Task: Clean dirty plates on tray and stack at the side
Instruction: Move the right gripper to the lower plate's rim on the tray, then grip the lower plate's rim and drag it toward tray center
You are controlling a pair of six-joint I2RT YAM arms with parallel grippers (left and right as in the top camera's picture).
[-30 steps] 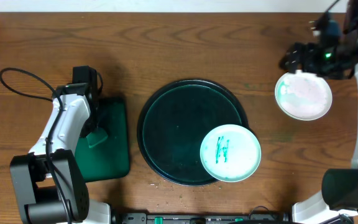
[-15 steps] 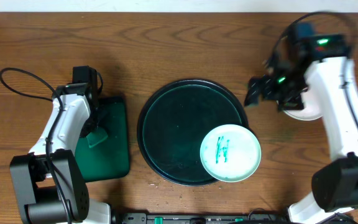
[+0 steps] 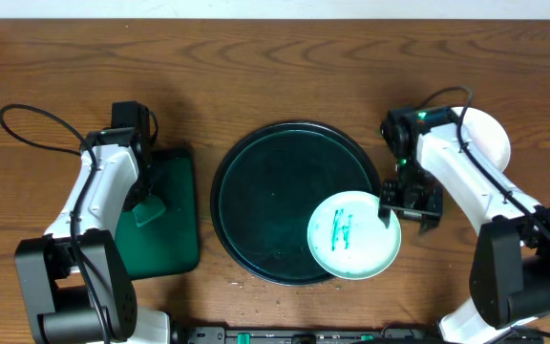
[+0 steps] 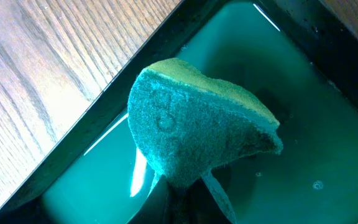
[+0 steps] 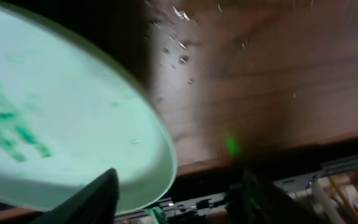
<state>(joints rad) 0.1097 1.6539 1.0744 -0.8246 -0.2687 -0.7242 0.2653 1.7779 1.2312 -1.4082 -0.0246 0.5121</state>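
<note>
Right of the tray (image 3: 256,191) a set-aside plate (image 3: 490,136) lies; the scribbled plate (image 3: 353,234) waits uncleaned, my right hand (image 5: 179,193) apart at its rim, left hand (image 3: 145,198) clamping the sponge (image 4: 197,118).

The tray (image 3: 256,191) is sitting mid-table (image 3: 256,57). 1 plate (image 3: 354,234) is lying on the tray's right part on the side nearest me, overhanging the rim there. A 2nd plate (image 3: 490,143) is resting on the table well to the tray's right and slightly behind it, partly under my right arm. My right gripper (image 3: 411,203) is hanging just right of the tray, at the 1st plate's right edge. A rectangular tray (image 3: 175,229) is lying just left of the tray, with a sponge (image 4: 197,118) standing in it, in my left gripper (image 3: 145,203).
</note>
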